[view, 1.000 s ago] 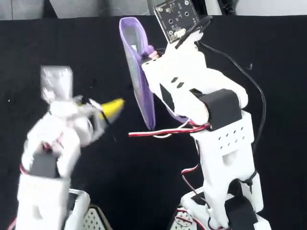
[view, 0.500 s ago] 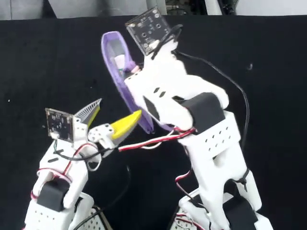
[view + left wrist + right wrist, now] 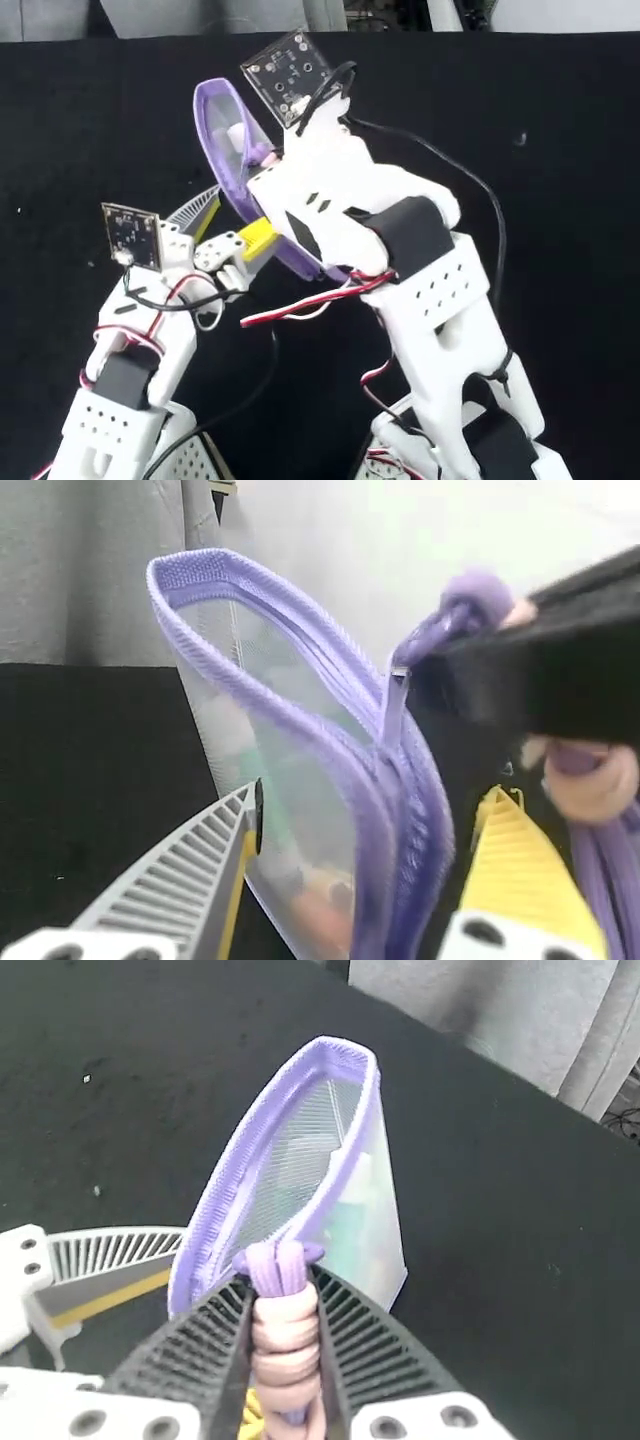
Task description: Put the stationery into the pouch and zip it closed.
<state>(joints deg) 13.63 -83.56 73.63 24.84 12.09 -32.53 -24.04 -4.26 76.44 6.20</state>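
Note:
A purple mesh pouch point(image 3: 222, 150) hangs in the air over the black table. My right gripper point(image 3: 262, 155) is shut on the purple-and-pink cord point(image 3: 283, 1320) at the pouch's zipper end. In the right wrist view the pouch point(image 3: 300, 1170) hangs beyond the shut right gripper point(image 3: 283, 1300), its mouth gaping. Blurred stationery point(image 3: 310, 900) shows through the mesh. My left gripper point(image 3: 375, 795) is open, its grey and yellow fingers on either side of the pouch point(image 3: 290, 780) near the zipper, just under the black right gripper point(image 3: 520, 680). From above, the left gripper point(image 3: 232, 222) sits at the pouch's lower part.
The black table point(image 3: 560, 120) stretches bare around both arms. Red and white wires point(image 3: 300, 305) hang between the arms. A grey wall point(image 3: 520, 1020) stands behind the table's far edge.
The right arm has carried the pouch leftward and tilted it. The left arm has swung in from the left, and its open fingers now straddle the pouch.

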